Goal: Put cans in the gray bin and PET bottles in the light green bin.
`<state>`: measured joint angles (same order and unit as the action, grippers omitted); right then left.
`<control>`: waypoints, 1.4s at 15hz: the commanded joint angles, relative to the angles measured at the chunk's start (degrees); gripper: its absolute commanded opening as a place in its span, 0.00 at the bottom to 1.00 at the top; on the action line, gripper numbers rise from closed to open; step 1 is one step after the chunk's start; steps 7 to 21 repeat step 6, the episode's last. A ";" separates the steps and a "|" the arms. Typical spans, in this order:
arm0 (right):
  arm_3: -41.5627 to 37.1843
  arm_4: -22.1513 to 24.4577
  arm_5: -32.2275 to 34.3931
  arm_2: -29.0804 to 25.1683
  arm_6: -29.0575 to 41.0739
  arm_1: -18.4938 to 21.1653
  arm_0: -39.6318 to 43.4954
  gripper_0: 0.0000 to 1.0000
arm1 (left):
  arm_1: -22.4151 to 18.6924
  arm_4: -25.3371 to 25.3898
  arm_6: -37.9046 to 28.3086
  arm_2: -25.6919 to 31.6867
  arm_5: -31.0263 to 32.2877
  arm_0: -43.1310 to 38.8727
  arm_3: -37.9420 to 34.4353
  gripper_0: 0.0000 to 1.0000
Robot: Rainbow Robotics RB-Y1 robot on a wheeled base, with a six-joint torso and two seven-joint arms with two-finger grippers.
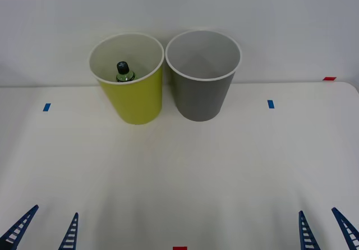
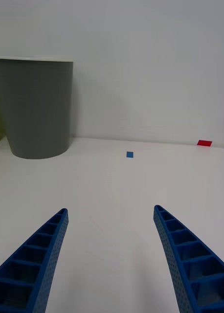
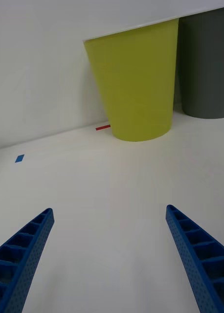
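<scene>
— What do you have on the table from your end?

— I see two round, tapered plastic wastebaskets standing upright at the far side of the smooth white table, side by side and nearly touching at their white rims. The yellow-green bin is on the left, the dark-gray bin on the right. Both have smooth, matte walls that narrow toward the base.

— And the bottle?

— The small green plastic bottle sits inside the yellow-green bin, against its white inner wall. I see its ribbed black screw cap and green shoulder; the cap points up, so its long axis runs roughly vertical, perhaps leaning slightly. The dark-gray bin shows me a pale gray inside.

— Grippers?

— I have the left gripper at the near left edge and the right gripper at the near right edge, both low over the table, well apart from the bins. Each pair of blue ribbed fingers is spread wide, holding nothing.

— Any marks?

— Small blue tape squares left and right, and red tape at the far right edge.
</scene>
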<state>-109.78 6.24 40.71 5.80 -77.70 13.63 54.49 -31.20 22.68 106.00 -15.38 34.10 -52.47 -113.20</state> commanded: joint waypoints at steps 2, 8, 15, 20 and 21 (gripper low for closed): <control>0.00 0.00 -0.01 0.00 0.00 0.00 0.00 0.58 | 0.00 0.00 0.00 0.00 0.00 0.00 0.00 0.79; 0.00 0.00 -0.01 0.00 0.00 0.00 0.00 0.59 | 0.00 0.00 0.00 0.00 0.00 0.00 0.00 0.79; 0.00 0.00 -0.01 0.00 0.00 0.00 0.00 0.59 | 0.00 0.00 0.00 0.00 0.00 0.00 0.00 0.79; 0.00 0.00 -0.01 0.00 0.00 0.00 0.00 0.59 | 0.00 0.00 0.00 0.00 0.00 0.00 0.00 0.79; 0.00 0.00 -0.01 0.00 0.00 0.00 0.00 0.59 | 0.00 0.00 0.00 0.00 0.00 0.00 0.00 0.79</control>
